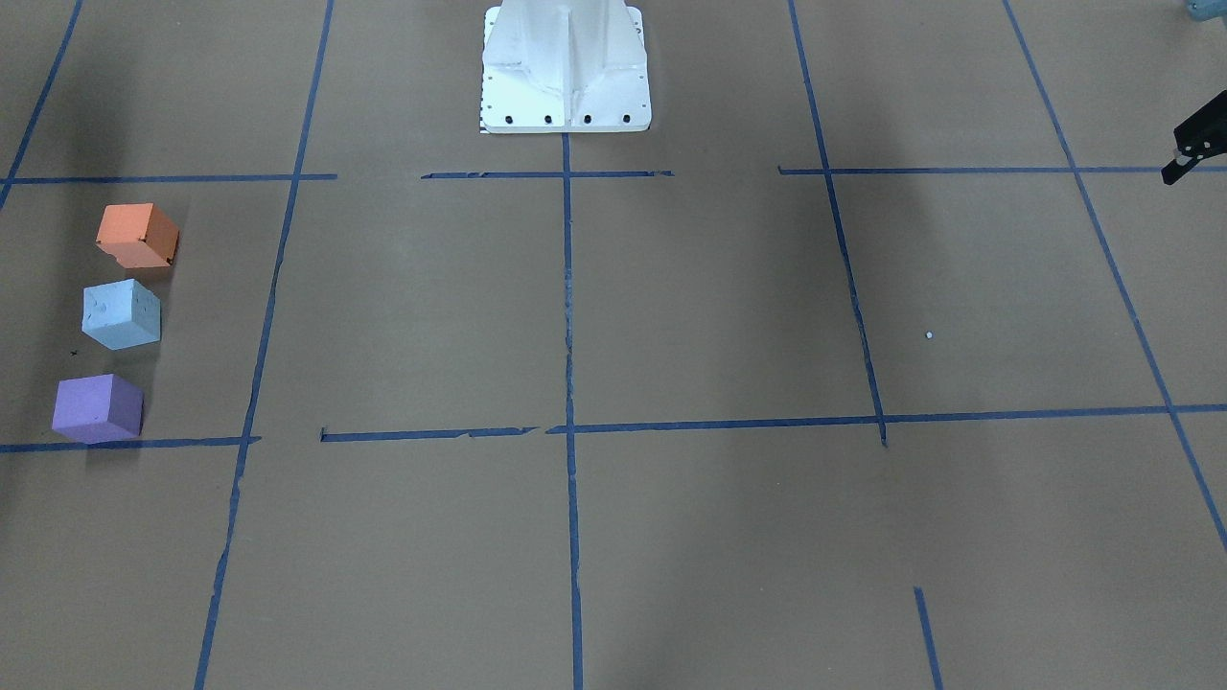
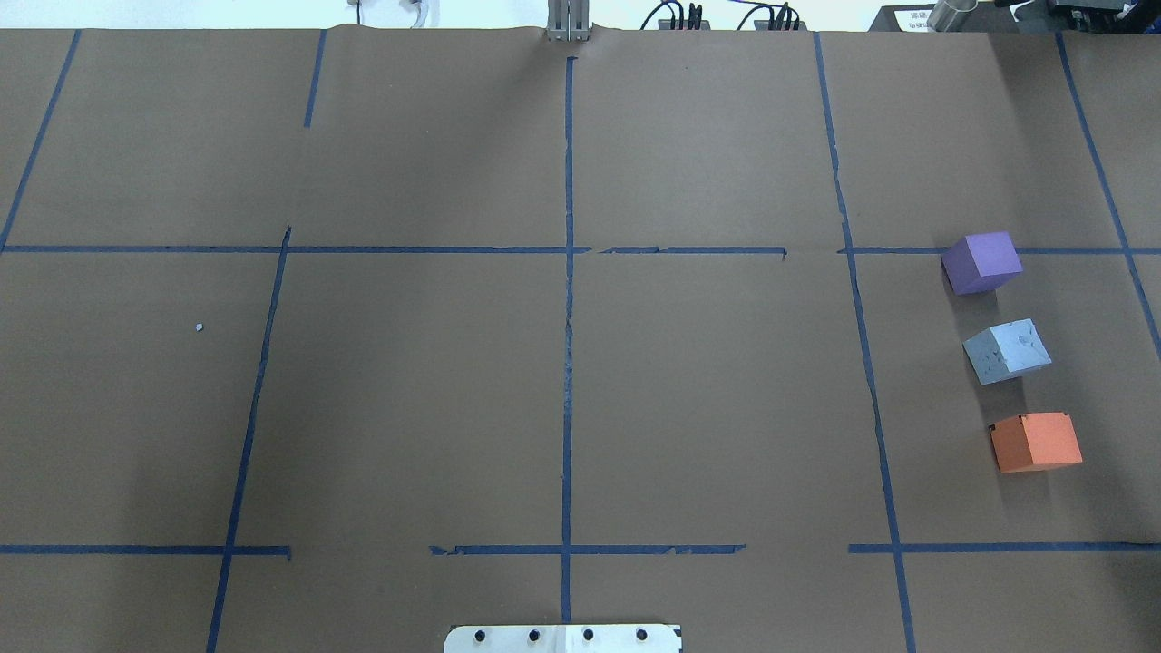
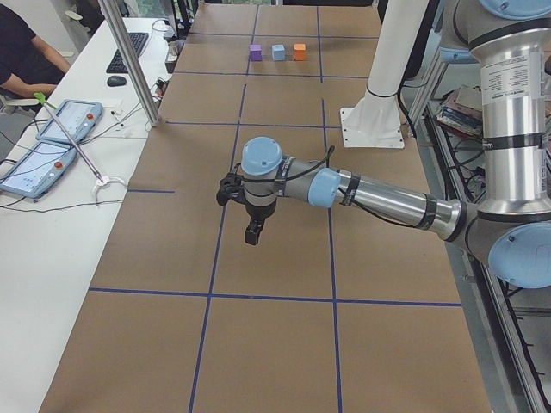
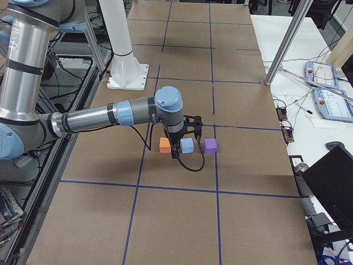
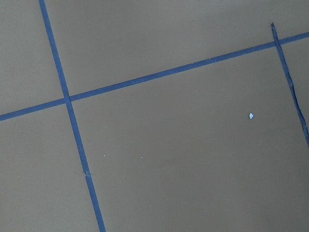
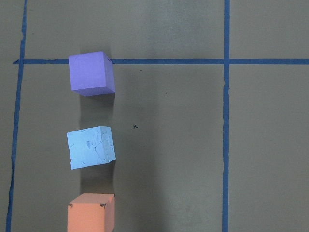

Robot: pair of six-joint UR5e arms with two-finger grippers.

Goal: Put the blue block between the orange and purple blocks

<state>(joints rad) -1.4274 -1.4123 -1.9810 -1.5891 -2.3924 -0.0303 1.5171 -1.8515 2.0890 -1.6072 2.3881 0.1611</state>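
The light blue block sits on the brown table between the orange block and the purple block, the three in a row with small gaps. The right wrist view shows the same row from above: purple, blue, orange. My right gripper hangs above the row in the exterior right view; I cannot tell whether it is open. My left gripper hovers over bare table far from the blocks; only its edge shows in the front view, state unclear.
The white robot base stands at the table's middle rear edge. Blue tape lines grid the brown paper. A side desk with tablets and a metal pole lies beyond the far edge.
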